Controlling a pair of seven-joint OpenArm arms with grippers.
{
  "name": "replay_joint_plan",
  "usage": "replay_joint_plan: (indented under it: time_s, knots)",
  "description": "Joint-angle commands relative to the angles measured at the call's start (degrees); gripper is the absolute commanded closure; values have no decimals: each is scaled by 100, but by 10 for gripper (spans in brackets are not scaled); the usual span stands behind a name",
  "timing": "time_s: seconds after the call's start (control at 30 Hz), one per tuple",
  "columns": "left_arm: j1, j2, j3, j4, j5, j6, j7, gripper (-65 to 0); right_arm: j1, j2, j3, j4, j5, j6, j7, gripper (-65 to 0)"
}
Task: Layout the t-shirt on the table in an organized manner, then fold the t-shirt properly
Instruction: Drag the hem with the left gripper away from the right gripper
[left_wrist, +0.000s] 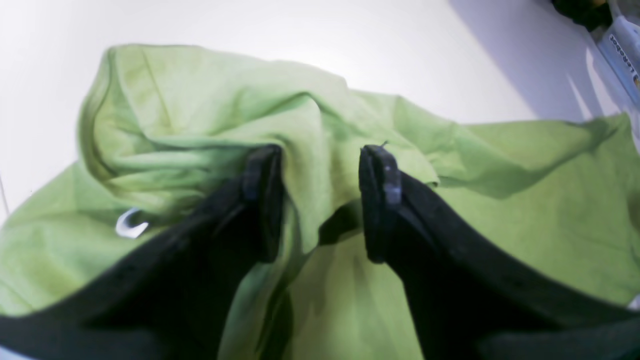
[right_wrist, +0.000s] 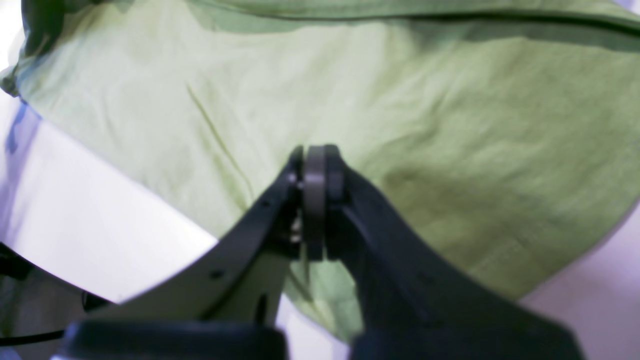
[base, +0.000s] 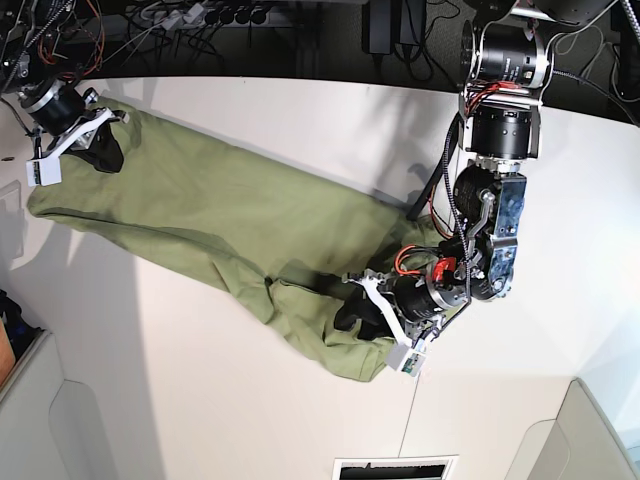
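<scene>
The shirt (base: 220, 235) is spread in a long, rumpled band across the white counter (base: 250, 400), running in the base view from the upper left corner down toward the lower middle. It is not laid flat: creases and bunched folds are seen along its length, and a heaped fold is raised at its lower end. The left claw (left_wrist: 320, 200) is seen in its wrist view with its jaws set apart, the two dark fingers (left_wrist: 262, 200) standing on either side of a ridge of green cloth; nothing is pinched between them, though the ridge lies in the gap. A small white tag (left_wrist: 131, 225) is visible on the cloth just beside the left finger. In the base view this claw (base: 385, 310) is placed at the lower end of the shirt, down on the bunched cloth. The right claw (right_wrist: 315, 200) is seen in its wrist view with its jaws pressed together, poised over a broad, smoother stretch of the shirt (right_wrist: 425, 125); whether a fold of cloth is caught between the jaws cannot be told from that view. In the base view the right claw (base: 95, 145) is found at the far upper left end of the shirt, against its edge. Bare counter (right_wrist: 100, 215) is visible beside the shirt's edge in the right wrist view.
</scene>
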Motion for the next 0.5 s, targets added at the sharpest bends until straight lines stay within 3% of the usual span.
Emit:
replay_joint_plan:
  time_s: [0.0, 0.23, 0.33, 0.47]
  knots:
    - [-210, 26, -9, 103, -98, 48, -212, -271, 24, 79, 33, 90, 94, 20, 107, 0]
    - [-221, 74, -4, 92, 256, 76, -398, -271, 24, 81, 33, 92, 94, 20, 85, 0]
    - [-238, 72, -4, 74, 619, 323, -546, -271, 24, 81, 33, 92, 94, 20, 68, 0]
    - [-332, 72, -2, -221, 706, 348, -581, -271, 24, 81, 33, 90, 96, 20, 22, 0]
